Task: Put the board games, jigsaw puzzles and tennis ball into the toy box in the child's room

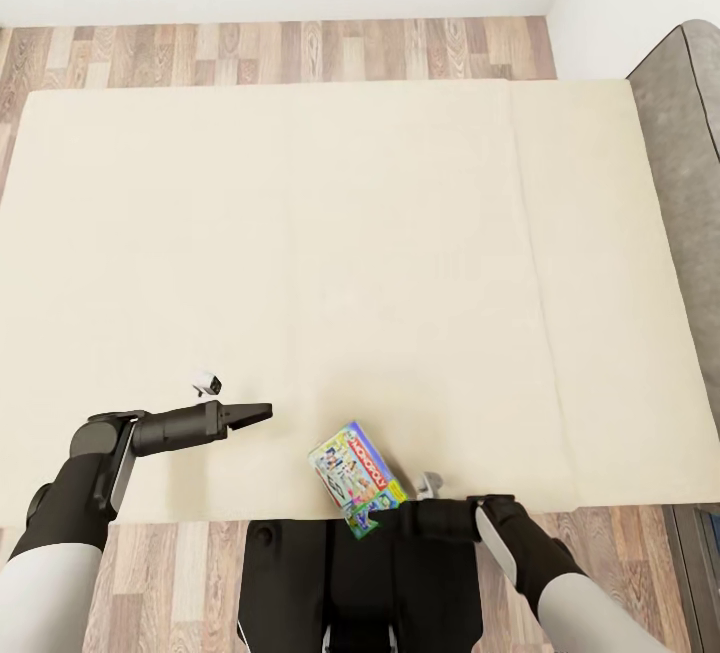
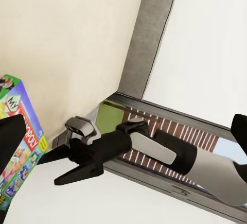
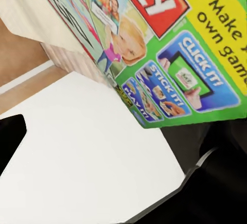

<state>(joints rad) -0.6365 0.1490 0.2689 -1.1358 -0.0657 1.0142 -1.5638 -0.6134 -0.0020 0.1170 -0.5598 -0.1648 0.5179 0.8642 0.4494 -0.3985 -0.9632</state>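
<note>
Your right gripper (image 1: 392, 516) is open by the board game (image 1: 357, 478) at its near edge over the bed (image 1: 300, 233). Your left gripper (image 1: 262, 413), beside it, hangs empty; jaw spread indeterminate.

Right gripper's black fingertips (image 1: 385, 518) hidden behind the colourful rectangular board game box (image 1: 357, 477), grip open, cream bed's (image 1: 300, 233) near edge partly hidden by arms

Colourful board game (image 1: 357, 478) at bed (image 1: 300, 263) edge

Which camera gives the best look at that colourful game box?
The head view: the whole board game lies at the bed's near edge. The right wrist view shows its print close up; the left wrist view catches one edge.
</note>
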